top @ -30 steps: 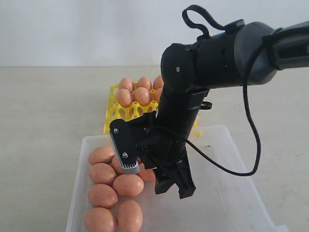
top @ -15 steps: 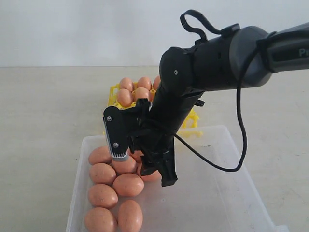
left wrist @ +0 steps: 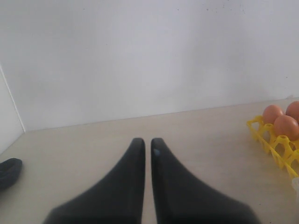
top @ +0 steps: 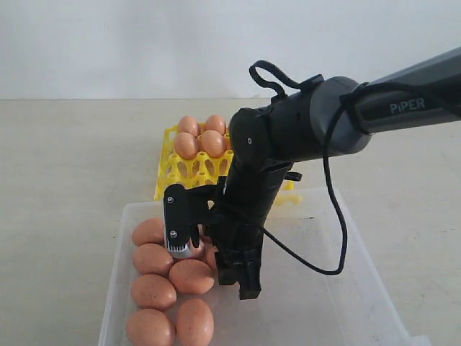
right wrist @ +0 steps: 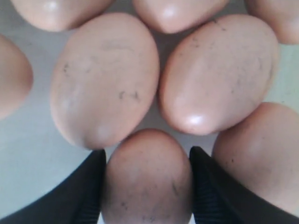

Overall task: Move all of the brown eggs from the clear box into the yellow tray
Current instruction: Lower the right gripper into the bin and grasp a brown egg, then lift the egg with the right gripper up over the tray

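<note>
My right gripper [top: 212, 263] is down in the clear box [top: 324, 288], among the brown eggs [top: 153, 259] bunched at its left side. In the right wrist view its two black fingers [right wrist: 84, 196] press against both sides of one brown egg [right wrist: 147, 179], which lies among several others [right wrist: 105, 79]. The right gripper [right wrist: 148, 153] is shut on that egg. The yellow tray [top: 176, 169] stands just behind the box with several eggs [top: 186, 145] in its cups. My left gripper [left wrist: 147, 142] is shut and empty above bare table, with the tray [left wrist: 275, 149] off to one side.
The right arm and its looping black cable [top: 338, 245] hang over the middle of the box and hide part of the tray. A dark object [left wrist: 9, 170] shows at the edge of the left wrist view. A white wall backs the beige table [top: 65, 158].
The right gripper has dropped lower and shifted left onto the egg cluster, and its fingers have narrowed onto one egg. The eggs have not moved.
</note>
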`<state>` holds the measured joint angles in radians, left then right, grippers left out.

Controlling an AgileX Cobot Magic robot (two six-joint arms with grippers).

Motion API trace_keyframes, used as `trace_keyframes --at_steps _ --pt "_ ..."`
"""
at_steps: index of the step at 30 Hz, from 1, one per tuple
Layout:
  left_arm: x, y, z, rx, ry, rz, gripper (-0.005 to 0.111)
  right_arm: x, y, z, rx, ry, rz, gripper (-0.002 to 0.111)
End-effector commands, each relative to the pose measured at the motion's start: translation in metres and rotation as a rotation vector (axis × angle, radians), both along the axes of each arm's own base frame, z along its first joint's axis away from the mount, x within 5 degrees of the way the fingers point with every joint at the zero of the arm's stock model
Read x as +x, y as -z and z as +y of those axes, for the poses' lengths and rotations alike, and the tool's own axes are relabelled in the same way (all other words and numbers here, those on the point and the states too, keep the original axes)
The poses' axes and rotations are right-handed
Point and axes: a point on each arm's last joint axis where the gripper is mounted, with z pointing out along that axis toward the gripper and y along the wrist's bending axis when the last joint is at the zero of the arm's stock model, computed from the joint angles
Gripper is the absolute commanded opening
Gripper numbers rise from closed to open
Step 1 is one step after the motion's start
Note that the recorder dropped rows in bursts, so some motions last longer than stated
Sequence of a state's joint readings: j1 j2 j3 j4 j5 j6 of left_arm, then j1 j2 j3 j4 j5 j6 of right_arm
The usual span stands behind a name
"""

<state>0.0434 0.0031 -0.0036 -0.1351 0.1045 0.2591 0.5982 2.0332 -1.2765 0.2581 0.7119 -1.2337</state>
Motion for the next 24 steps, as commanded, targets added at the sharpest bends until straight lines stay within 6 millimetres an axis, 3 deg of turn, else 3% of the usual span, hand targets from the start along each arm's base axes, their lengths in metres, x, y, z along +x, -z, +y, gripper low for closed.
trace_keyframes --at_steps 1,5,9,18,24 --pt "0.0 0.001 0.0 0.0 0.006 -0.003 0.004 -0.004 0.0 0.0 -0.008 0.169 0.083 0.0" --pt "0.0 0.001 0.0 0.0 0.006 -0.003 0.004 -0.019 0.001 -0.008 -0.106 0.246 0.259 0.0" --pt "0.0 0.001 0.0 0.0 0.006 -0.003 0.004 -0.012 -0.01 -0.02 -0.114 0.52 0.281 0.0" --pt "0.0 0.001 0.0 0.0 0.006 -0.003 0.004 -0.012 -0.111 -0.027 0.245 0.773 0.064 0.0" --pt "0.0 0.001 0.0 0.0 0.006 -0.003 0.004 -0.009 -0.156 -0.028 0.519 0.877 -0.087 0.0"
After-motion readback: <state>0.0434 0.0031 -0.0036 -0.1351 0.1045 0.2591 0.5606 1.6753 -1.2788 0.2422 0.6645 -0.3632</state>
